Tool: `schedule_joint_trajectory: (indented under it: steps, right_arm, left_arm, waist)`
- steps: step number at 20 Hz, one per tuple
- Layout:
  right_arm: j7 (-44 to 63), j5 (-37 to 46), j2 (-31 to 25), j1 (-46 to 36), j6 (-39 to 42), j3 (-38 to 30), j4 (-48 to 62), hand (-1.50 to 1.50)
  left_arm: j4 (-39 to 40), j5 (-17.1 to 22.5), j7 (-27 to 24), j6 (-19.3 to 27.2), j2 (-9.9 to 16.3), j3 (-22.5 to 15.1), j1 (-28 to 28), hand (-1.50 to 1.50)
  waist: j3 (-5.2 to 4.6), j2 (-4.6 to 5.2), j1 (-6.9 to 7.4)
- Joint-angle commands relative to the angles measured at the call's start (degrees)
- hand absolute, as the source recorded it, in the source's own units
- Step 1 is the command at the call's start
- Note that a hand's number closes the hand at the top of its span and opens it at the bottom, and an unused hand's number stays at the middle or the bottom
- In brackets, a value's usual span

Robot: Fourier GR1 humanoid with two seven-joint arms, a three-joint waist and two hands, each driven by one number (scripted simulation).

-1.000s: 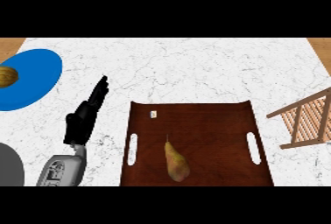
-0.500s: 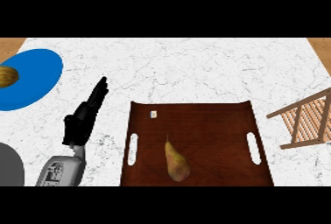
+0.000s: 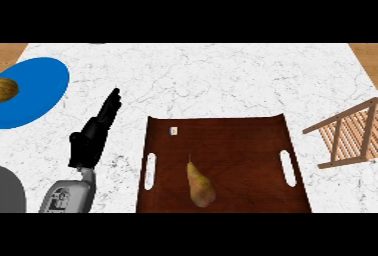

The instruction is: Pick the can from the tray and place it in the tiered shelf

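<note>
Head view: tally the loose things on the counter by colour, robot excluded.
Brown: 3, the tray, the wooden tiered shelf, the round item on the plate.
Blue: 1, the plate.
Yellow-tan: 1, the pear-shaped item lying on the tray.
White: 1, a tiny object near the tray's far left corner; cannot tell what it is.
Grey: 1, the round item at the left edge.
Total: at least 7.

A white marbled counter (image 3: 221, 75) is seen from above. A dark brown tray (image 3: 244, 145) with two slot handles is placed on it, at the lower middle. To the left of the tray and further back, a blue plate (image 3: 37, 95) is laid. To the right of the tray, a wooden tiered shelf (image 3: 351, 135) is placed at the edge.
</note>
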Motion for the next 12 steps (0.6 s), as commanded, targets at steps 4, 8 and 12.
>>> schedule_joint_trajectory:
  steps: [4, 8, 12]
  right_arm:
    - [-5.76, 0.92, -6.31, 11.71, 14.62, -5.43, 16.86, -1.50]
    - [-14.04, 2.78, -6.28, 19.09, 20.39, -7.03, 20.88, -1.50]
    - [-17.99, 1.57, -7.63, 23.95, 27.34, -9.94, 24.32, -1.50]
  left_arm:
    - [0.63, 1.22, -1.47, -0.44, 0.51, 1.43, 1.16, 0.00]
    - [-0.72, 0.65, -1.38, -0.01, 1.07, 1.57, 2.72, 0.00]
    - [-0.99, 1.58, -1.34, -0.80, 1.85, 2.44, 3.90, 0.00]
  waist:
    - [0.28, -0.03, -1.56]
    - [0.43, -0.19, -2.00]
    - [0.49, -0.67, -3.31]
